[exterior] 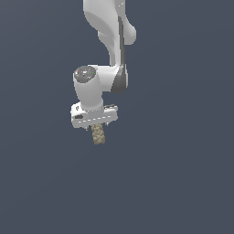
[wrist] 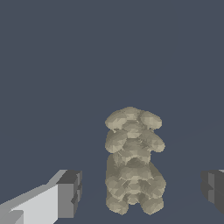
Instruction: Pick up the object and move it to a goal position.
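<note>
The object (wrist: pixel 133 162) is a small tan-beige oblong block with a bumpy, pebbled surface. In the exterior view the object (exterior: pixel 98 134) sticks out below the white hand of my arm. My gripper (wrist: pixel 142 190) is open and straddles the block. The dark finger pads (wrist: pixel 70 192) stand on either side of it, with a visible gap to the block on each side. In the exterior view my gripper (exterior: pixel 97 125) points straight down over the block, and the fingers are mostly hidden by the hand and the block.
A uniform dark blue-grey surface (exterior: pixel 183 183) fills both views. No other object or goal marker shows. The arm's white links (exterior: pixel 109 41) rise toward the top of the exterior view.
</note>
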Robot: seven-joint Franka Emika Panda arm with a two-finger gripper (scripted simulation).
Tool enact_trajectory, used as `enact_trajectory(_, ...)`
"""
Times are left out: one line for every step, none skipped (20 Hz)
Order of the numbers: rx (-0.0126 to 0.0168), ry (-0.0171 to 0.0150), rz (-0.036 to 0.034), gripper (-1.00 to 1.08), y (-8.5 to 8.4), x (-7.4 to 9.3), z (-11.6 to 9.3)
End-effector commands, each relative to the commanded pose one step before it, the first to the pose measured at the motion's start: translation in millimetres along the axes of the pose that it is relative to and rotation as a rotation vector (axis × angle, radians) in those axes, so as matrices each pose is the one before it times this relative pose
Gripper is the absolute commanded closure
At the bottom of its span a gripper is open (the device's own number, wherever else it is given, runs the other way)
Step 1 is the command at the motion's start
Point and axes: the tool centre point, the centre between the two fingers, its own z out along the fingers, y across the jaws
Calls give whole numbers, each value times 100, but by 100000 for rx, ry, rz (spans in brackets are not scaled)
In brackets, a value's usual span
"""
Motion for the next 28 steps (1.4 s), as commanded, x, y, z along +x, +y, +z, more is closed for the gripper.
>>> enact_trajectory(333, -514, -936, -92, 272, -439, 516)
enact_trajectory(75, -124, -164, -92, 57, -95, 113)
enact_trajectory(41, -68, -90, -92, 38, -60, 63)
enact_trajectory(0, 0, 0, -92, 27, -30, 6)
enact_trajectory(-50, 28, 279, -92, -44, 78, -74)
enact_trajectory(0, 0, 0, -92, 1, -2, 39)
enact_trajectory(0, 0, 0, -92, 3, -6, 116)
enact_trajectory(0, 0, 0, -92, 5, -11, 193)
enact_trajectory(0, 0, 0, -92, 7, -16, 270)
enact_trajectory(15, -11, -67, -92, -26, -4, 356)
enact_trajectory(0, 0, 0, -92, 10, -27, 422)
enact_trajectory(15, -11, -66, -92, -23, -16, 505)
enact_trajectory(0, 0, 0, -92, 12, -38, 566)
enact_trajectory(16, -10, -66, -92, -21, -21, 585)
enact_trajectory(0, 0, 0, -92, 13, -30, 504)
enact_trajectory(15, -11, -67, -92, -21, -3, 442)
enact_trajectory(0, 0, 0, -92, 15, -9, 360)
enact_trajectory(0, 0, 0, -92, 17, 3, 288)
enact_trajectory(8, -10, -47, -92, -6, 27, 221)
enact_trajectory(0, 0, 0, -92, 18, 23, 139)
enact_trajectory(0, 0, 0, -92, 15, 23, 73)
enact_trajectory(0, 0, 0, -92, 6, 10, 21)
enact_trajectory(0, 0, 0, 108, 0, 0, 0)
enact_trajectory(0, 0, 0, 108, 0, 0, 0)
enact_trajectory(0, 0, 0, 108, 0, 0, 0)
enact_trajectory(0, 0, 0, 108, 0, 0, 0)
enact_trajectory(0, 0, 0, 108, 0, 0, 0)
enact_trajectory(0, 0, 0, 108, 0, 0, 0)
